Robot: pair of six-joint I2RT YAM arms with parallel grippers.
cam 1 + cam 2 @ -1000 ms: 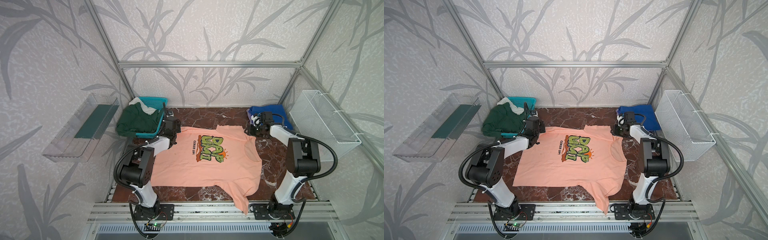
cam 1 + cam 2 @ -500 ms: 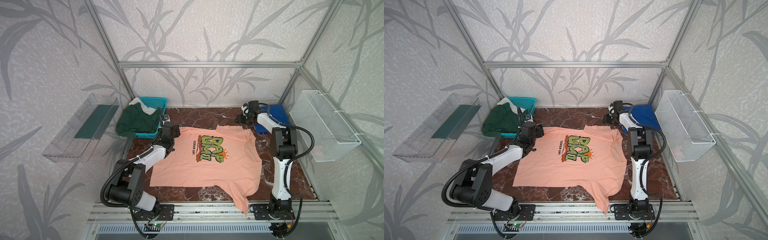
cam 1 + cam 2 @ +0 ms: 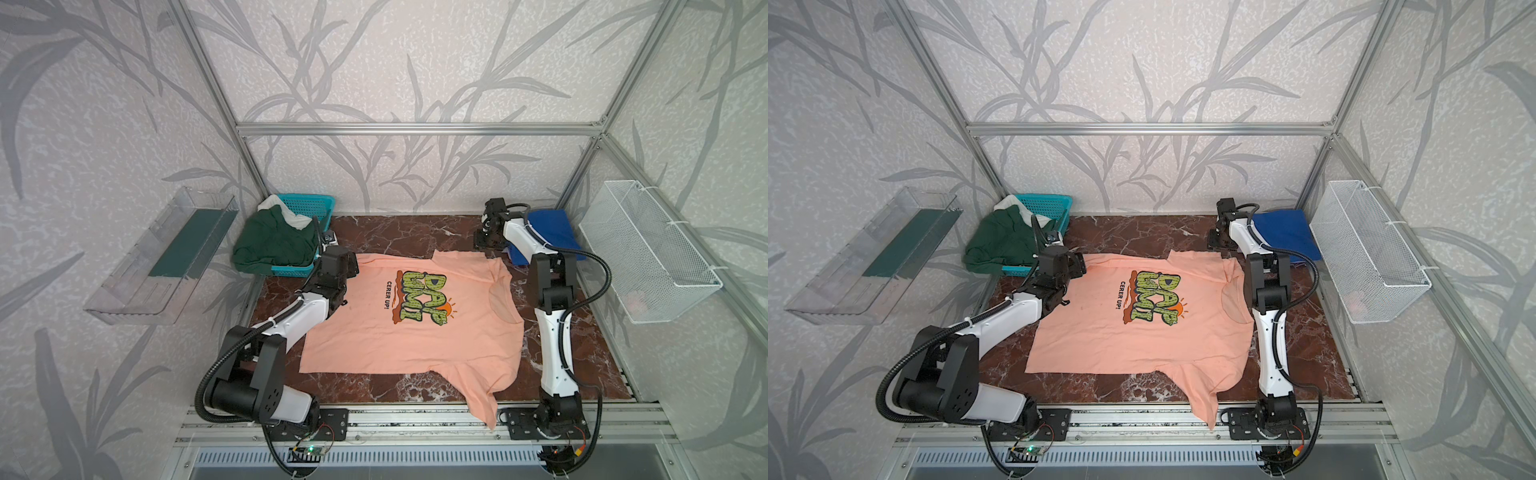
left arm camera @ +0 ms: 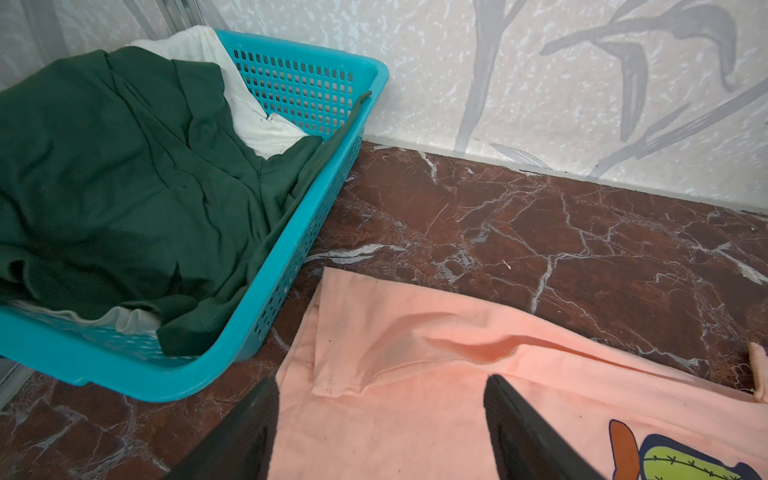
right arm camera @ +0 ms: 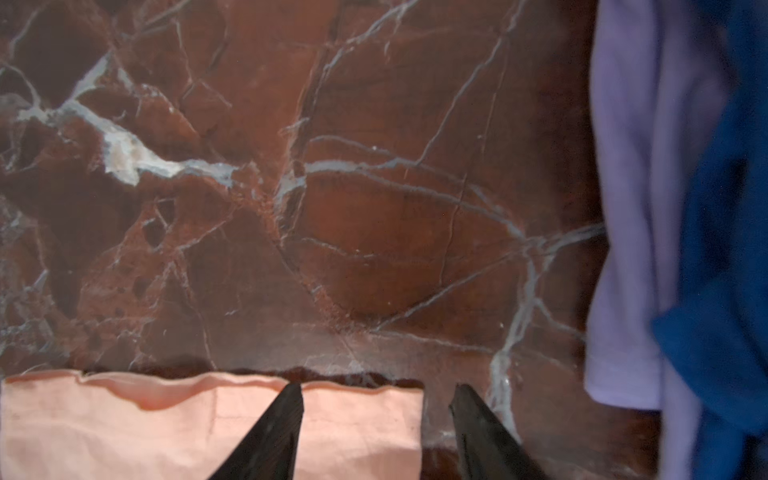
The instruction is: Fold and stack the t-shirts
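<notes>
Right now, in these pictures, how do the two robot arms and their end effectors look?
Both the left arm and the right arm have glossy white tubular links joined by black boxy joints. A black ribbed cable hose loops beside each arm. The left end effector and the right end effector each carry two matte black fingers tapering to narrow tips.

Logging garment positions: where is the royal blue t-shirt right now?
In both top views the royal blue t-shirt lies on the marble table at its back right corner, next to the white wire basket and partly behind the right arm.
</notes>
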